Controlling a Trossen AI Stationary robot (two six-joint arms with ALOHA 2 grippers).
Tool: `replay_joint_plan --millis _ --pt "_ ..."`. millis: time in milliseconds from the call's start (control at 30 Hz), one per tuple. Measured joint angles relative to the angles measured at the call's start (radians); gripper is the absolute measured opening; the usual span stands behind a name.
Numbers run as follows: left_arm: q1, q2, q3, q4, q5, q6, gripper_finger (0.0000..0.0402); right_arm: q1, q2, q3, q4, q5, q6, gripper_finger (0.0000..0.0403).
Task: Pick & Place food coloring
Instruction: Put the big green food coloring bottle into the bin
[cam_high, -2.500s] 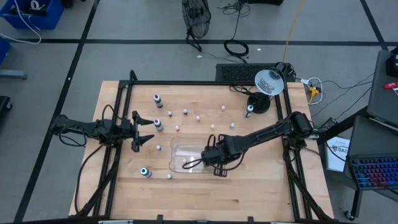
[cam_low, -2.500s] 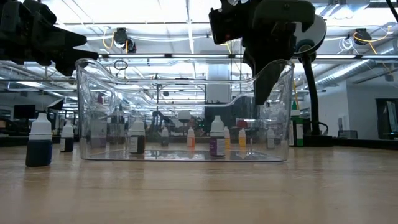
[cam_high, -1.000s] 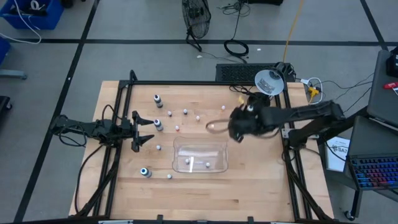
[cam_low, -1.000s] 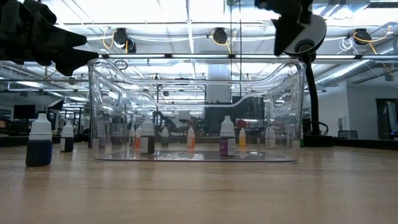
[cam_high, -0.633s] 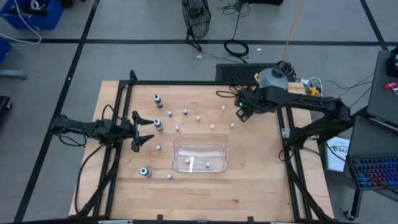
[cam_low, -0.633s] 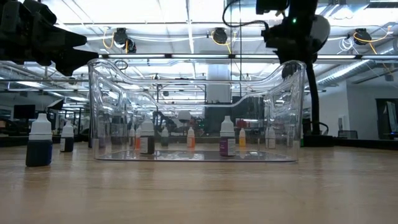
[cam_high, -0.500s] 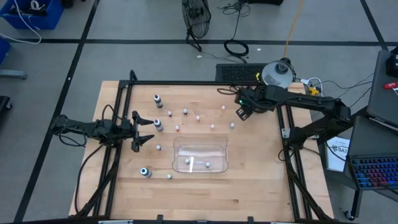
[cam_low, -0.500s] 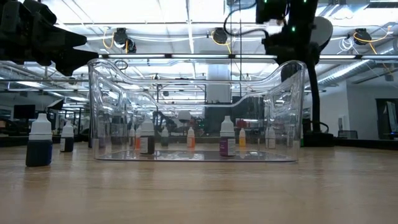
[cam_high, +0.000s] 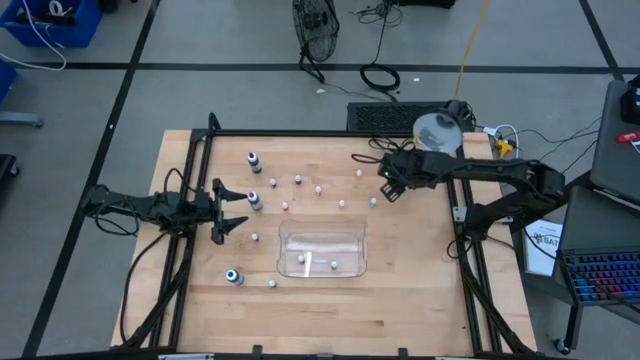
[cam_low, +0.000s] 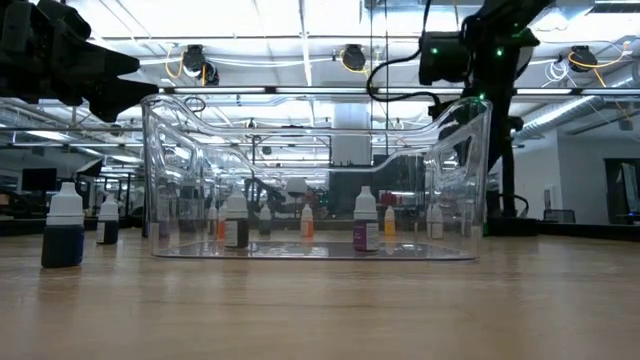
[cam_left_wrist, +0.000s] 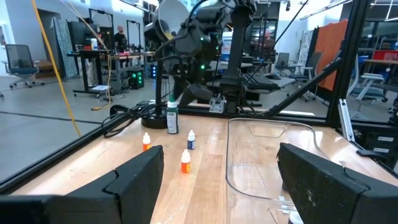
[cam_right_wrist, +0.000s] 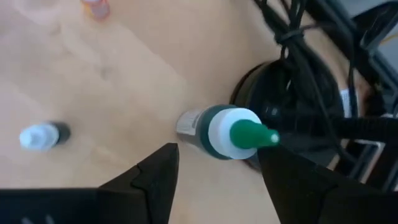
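The right gripper (cam_high: 386, 186) hangs over the far right part of the tabletop (cam_high: 400, 300), fingers part open with nothing between them, lined up on a green-tipped food coloring bottle (cam_right_wrist: 221, 132) that stands just beside a round black base (cam_right_wrist: 292, 109). From where I stand this looks like the approach to a pick: the next move, I'd judge, calls for lowering so the two fingers pass either side of the bottle's body, then closing without nudging it into the black base or the cables behind. In the right wrist view the bottle sits just ahead of the gap between the fingers, not yet between them; whether the gripper is directly above it or a little short I cannot tell. Other small bottles stand scattered across the middle of the tabletop, and the clear tray (cam_high: 322, 235) nearer the front already holds a few bottles (cam_low: 365, 222). The left gripper (cam_high: 222, 211) waits wide and unladen at the left side, near a dark bottle (cam_high: 255, 200).
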Motion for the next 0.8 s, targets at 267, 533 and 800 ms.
replay_joint_plan --millis 267,533,800 --pt "0.0 0.0 0.0 0.0 0.0 0.0 0.031 -0.011 0.005 -0.032 0.054 -0.005 -0.007 0.0203" --pt "0.0 0.0 0.0 0.0 0.0 0.0 0.031 -0.011 0.005 -0.033 0.088 -0.011 -0.006 0.0203" --pt "0.0 0.0 0.0 0.0 0.0 0.0 0.031 -0.013 0.005 -0.033 0.102 -0.025 -0.003 0.0203"
